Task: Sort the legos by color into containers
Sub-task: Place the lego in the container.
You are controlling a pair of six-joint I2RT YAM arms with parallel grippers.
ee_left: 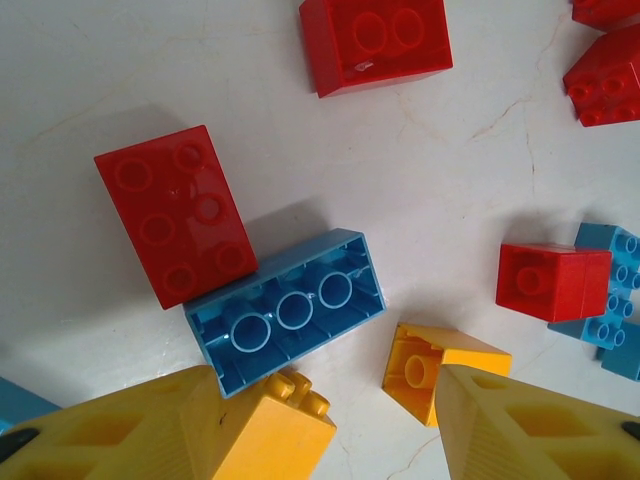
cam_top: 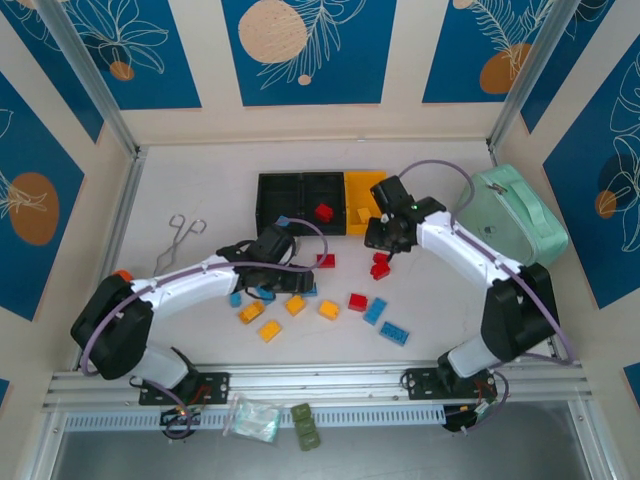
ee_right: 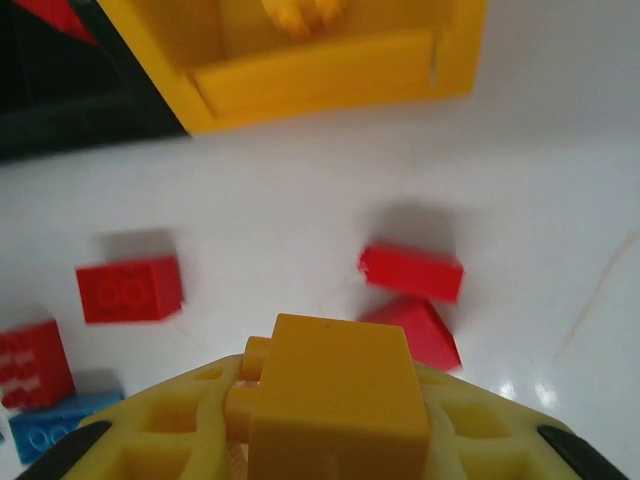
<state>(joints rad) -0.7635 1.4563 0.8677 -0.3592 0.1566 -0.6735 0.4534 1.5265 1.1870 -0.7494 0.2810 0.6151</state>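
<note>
The containers sit in a row at the back: two black bins (cam_top: 300, 200) and a yellow bin (cam_top: 365, 200). One red lego (cam_top: 323, 211) lies in a black bin. My right gripper (ee_right: 335, 395) is shut on a yellow lego (ee_right: 335, 400), just in front of the yellow bin (ee_right: 330, 80), above two red legos (ee_right: 412, 272). My left gripper (ee_left: 340, 410) hangs open over the pile. A yellow lego (ee_left: 270, 430) rests against its left finger and another yellow lego (ee_left: 430, 375) sits by its right finger. An upturned blue lego (ee_left: 290, 310) leans on a red lego (ee_left: 175, 215).
A mint-green case (cam_top: 510, 215) stands at the right, close to the right arm. Metal tongs (cam_top: 180, 235) lie at the left. Olive-green blocks (cam_top: 305, 425) and a plastic bag (cam_top: 250, 418) rest on the near rail. Loose yellow, red and blue legos are scattered mid-table.
</note>
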